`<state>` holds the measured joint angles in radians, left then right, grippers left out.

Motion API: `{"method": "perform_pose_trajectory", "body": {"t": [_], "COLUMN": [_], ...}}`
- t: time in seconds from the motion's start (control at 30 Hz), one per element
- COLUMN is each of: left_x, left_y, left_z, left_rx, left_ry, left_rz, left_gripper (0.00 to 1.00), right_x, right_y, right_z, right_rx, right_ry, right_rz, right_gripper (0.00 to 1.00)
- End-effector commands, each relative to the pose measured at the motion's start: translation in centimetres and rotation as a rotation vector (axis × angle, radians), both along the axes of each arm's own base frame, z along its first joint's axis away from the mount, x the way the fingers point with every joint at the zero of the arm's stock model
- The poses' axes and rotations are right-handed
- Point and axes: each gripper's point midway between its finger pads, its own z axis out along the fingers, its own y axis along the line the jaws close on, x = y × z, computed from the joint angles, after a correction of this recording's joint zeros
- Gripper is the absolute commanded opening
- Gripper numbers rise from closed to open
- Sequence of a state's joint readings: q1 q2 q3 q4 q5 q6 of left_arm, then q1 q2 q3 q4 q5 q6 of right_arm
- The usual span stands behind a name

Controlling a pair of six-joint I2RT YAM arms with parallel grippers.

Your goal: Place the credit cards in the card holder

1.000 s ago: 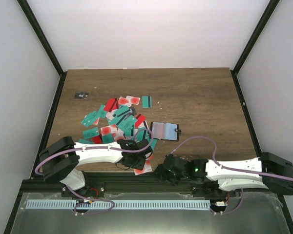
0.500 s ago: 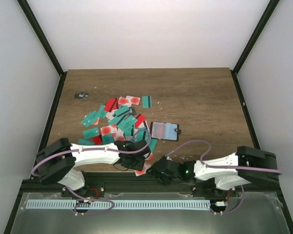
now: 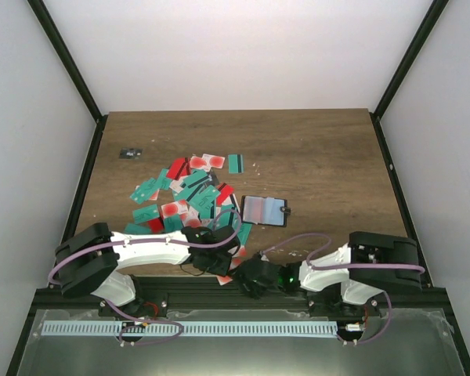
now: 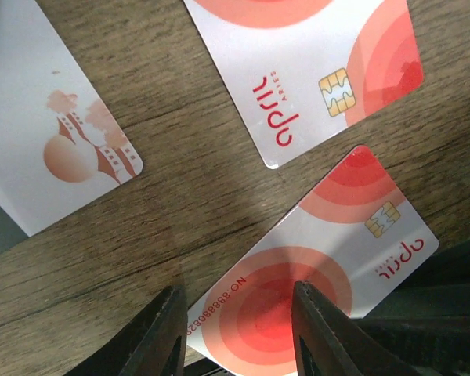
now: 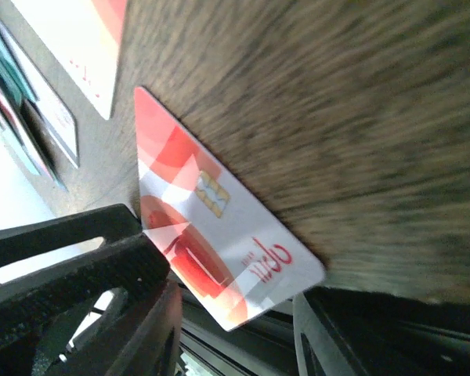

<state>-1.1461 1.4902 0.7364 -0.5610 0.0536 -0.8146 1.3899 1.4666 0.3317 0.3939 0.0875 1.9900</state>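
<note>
On the upper card [image 4: 313, 70] in the left wrist view, "april" stands in red letters beside a gold chip. The small word next to it is too fine to read. The lower card [image 4: 321, 251] carries the same word, a chip, red rings and a number starting "NO-8888". A third card [image 4: 55, 133] at the left of that frame bears only a pale red drawing. The left hand [image 4: 235, 333] has its fingers apart above the lower card's ringed end. The right hand [image 5: 231, 337] also has its fingers apart. A corner of an "april" card [image 5: 211, 211] lies in the gap, jutting past the desk's near edge, and whether the fingers touch it cannot be told. From above, the cards [image 3: 189, 194] are scattered over the left half of the desk [image 3: 329, 157], which is dark brown wood with a clear grain. The card holder [image 3: 264, 210] lies open just right of the heap, near the centre and well apart from the far and right edges. A small dark object [image 3: 130, 153] sits alone at the upper left. White walls [image 3: 235, 47] and black posts [image 3: 66, 59] close in the desk on three sides.
</note>
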Motion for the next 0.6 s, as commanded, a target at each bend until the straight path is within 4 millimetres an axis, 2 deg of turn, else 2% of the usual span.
{"method": "perform_pose_trajectory", "body": {"t": [0.0, 0.17, 0.27, 0.37, 0.57], "left_x": [-2.8, -2.9, -2.9, -3.0, -2.9], "left_y": [2.9, 3.0, 3.2, 3.4, 3.3], "left_z": [-2.2, -2.2, -2.3, -2.4, -1.9], "left_rx": [0.100, 0.097, 0.099, 0.102, 0.093], "left_ry": [0.111, 0.111, 0.110, 0.113, 0.103], "left_rz": [-0.036, -0.039, -0.039, -0.037, -0.030], "left_gripper": [0.38, 0.38, 0.38, 0.38, 0.37], "right_x": [0.2, 0.0, -0.2, -0.5, -0.5], "right_y": [-0.7, -1.0, -1.1, -1.3, -1.5], "right_z": [-1.6, -2.4, -2.8, -3.2, -3.1], "right_rx": [0.000, 0.006, 0.030, 0.028, 0.028], "right_ry": [0.024, 0.038, 0.044, 0.053, 0.045], "right_rz": [-0.065, -0.068, -0.064, -0.052, -0.044], "right_gripper": [0.39, 0.29, 0.19, 0.14, 0.01]}}
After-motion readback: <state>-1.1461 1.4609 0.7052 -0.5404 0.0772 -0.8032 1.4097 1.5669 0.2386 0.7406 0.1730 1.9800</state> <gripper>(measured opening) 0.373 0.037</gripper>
